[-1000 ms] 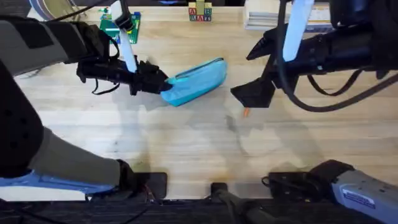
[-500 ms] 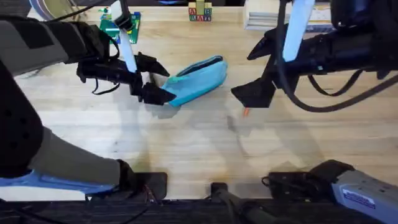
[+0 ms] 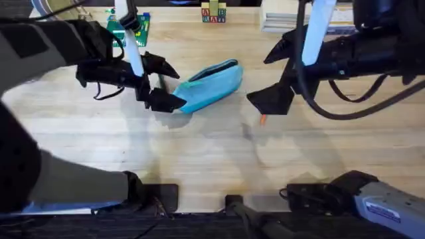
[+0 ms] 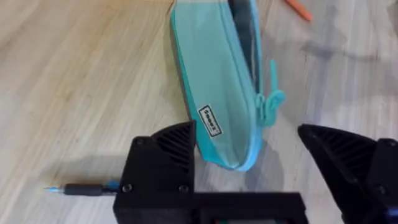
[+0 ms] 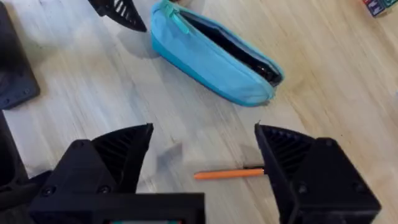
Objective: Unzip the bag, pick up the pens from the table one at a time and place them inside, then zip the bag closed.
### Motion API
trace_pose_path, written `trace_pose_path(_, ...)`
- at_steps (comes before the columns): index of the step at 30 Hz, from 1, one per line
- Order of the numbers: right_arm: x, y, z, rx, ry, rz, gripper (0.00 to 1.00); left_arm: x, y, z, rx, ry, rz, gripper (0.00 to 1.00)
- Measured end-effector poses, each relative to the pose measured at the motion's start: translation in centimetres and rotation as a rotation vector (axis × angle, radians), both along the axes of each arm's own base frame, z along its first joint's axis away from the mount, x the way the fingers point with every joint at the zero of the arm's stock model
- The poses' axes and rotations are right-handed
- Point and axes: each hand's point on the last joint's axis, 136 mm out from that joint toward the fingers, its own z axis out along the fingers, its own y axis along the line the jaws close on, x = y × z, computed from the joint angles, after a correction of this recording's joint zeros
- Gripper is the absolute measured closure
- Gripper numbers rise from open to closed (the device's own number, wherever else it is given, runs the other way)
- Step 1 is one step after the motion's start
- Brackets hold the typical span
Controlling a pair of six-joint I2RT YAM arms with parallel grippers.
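The light blue bag (image 3: 211, 85) lies slanted on the table (image 3: 199, 153), its zipper open along the top (image 5: 230, 46) and the pull tab (image 4: 271, 102) at its left end. My left gripper (image 3: 176, 88) stands open around that end of the bag (image 4: 214, 93), holding nothing. A thin dark pen (image 4: 84, 189) lies beside the left finger, partly hidden by it. The orange pen (image 3: 263, 119) lies right of the bag. My right gripper (image 5: 205, 155) hovers open high above the orange pen (image 5: 227, 174).
A flat green board (image 3: 123, 26) and small letter blocks (image 3: 213, 13) stand at the table's far edge, with white papers (image 3: 282, 16) at the far right. Bare wood stretches in front of the bag toward the arm bases.
The left gripper, shut on the bag's left end a second ago, has opened and risen slightly. The bag's end settled. The right arm has held still.
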Motion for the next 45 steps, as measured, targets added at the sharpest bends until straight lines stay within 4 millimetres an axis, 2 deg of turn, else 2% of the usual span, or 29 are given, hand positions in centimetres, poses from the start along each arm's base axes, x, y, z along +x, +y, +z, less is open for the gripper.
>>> trace_pose_path(7, 0.0, 0.0, 0.0, 0.001, -0.002, 0.000, 0.005, -1.5, 0.4, 4.2, 0.094, -0.140, -0.002, 0.004)
trace_pose_path(11, 0.0, 0.0, 0.0, 0.001, -0.002, 0.000, 0.004, -2.5, 0.6, 5.9, 0.139, -0.180, 0.021, 0.004)
trace_pose_path(17, 0.0, 0.0, 0.0, -0.002, -0.007, 0.006, 0.005, -3.1, 1.4, 7.3, 0.187, -0.135, 0.150, 0.004)
trace_pose_path(25, 0.1, 0.0, 0.0, -0.033, -0.054, 0.058, 0.005, -3.8, 1.9, 9.1, 0.169, -0.040, 0.350, 0.004)
trace_pose_path(29, 0.2, -0.2, -0.1, -0.059, -0.081, 0.074, 0.010, -4.4, 2.5, 9.4, 0.175, 0.031, 0.460, 0.004)
trace_pose_path(31, 0.3, -0.4, -0.1, -0.072, -0.092, 0.078, 0.065, -4.8, 2.7, 9.4, 0.179, 0.061, 0.496, 0.004)
trace_pose_path(33, 0.4, -0.4, -0.2, -0.079, -0.100, 0.082, 0.299, -5.2, 2.8, 9.3, 0.182, 0.088, 0.522, 0.004)
trace_pose_path(37, 0.5, -0.5, -0.2, -0.094, -0.117, 0.095, 0.858, -5.5, 3.0, 9.1, 0.189, 0.121, 0.548, 0.004)
trace_pose_path(38, 0.5, -0.6, -0.2, -0.097, -0.120, 0.099, 0.942, -5.6, 3.0, 9.1, 0.188, 0.127, 0.551, 0.004)
trace_pose_path(45, 0.7, -0.6, -0.1, -0.155, -0.220, 0.201, 0.970, -5.7, 3.0, 9.0, 0.187, 0.145, 0.560, 0.004)
